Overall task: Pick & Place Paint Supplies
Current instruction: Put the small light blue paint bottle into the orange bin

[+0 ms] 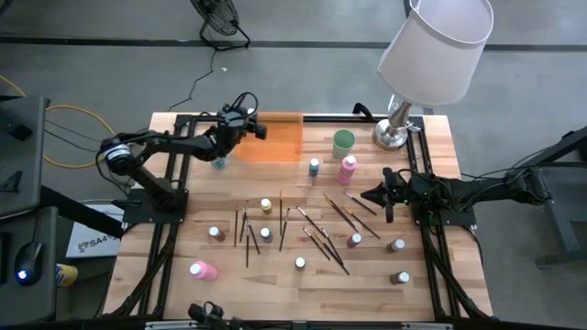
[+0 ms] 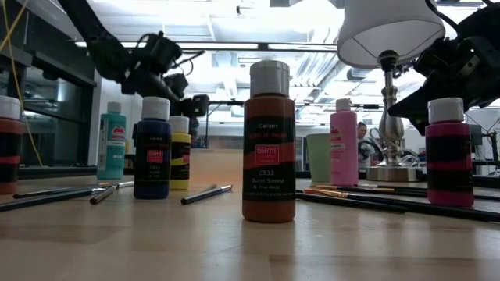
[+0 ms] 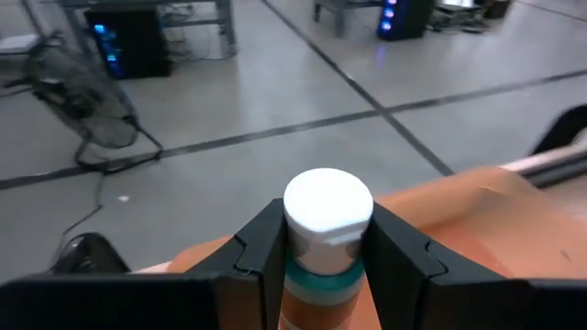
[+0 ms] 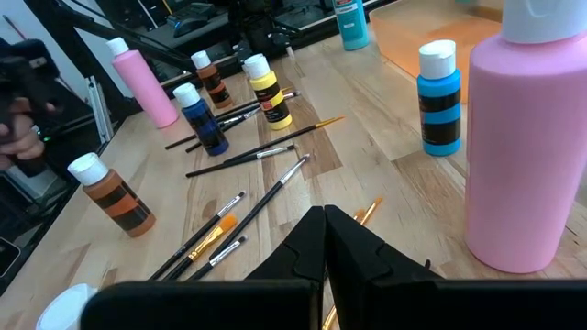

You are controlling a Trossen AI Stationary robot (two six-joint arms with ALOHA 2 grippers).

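A wooden worktop (image 1: 275, 275) carries many small white-capped paint bottles and thin dark brown paintbrushes (image 1: 323, 232) scattered across its middle. The left arm reaches over the far left part of the worktop, where its pincer (image 1: 240, 122) hangs above the edge of a translucent orange tray (image 1: 275, 139). The left wrist view shows this left pincer (image 3: 327, 252) clamped on a white-capped bottle with a teal and orange label (image 3: 323, 240), one dark finger on each side of its neck, with the orange tray below it.

The right arm lies at the right side of the worktop. The right pincer (image 1: 389, 195) has its fingers pressed together, holding nothing, just beside the brushes. Near it stand a tall pink bottle (image 1: 348, 168) and a blue-labelled bottle (image 1: 315, 166). A pale green cup (image 1: 343, 140) sits just right of the tray, and a silver lamp with a white shade (image 1: 433, 46) stands at the far right corner. A teal bottle (image 1: 218, 162) stands below the left arm. In the low view, a burnt-sienna brown bottle (image 2: 269, 144) stands nearest the camera.
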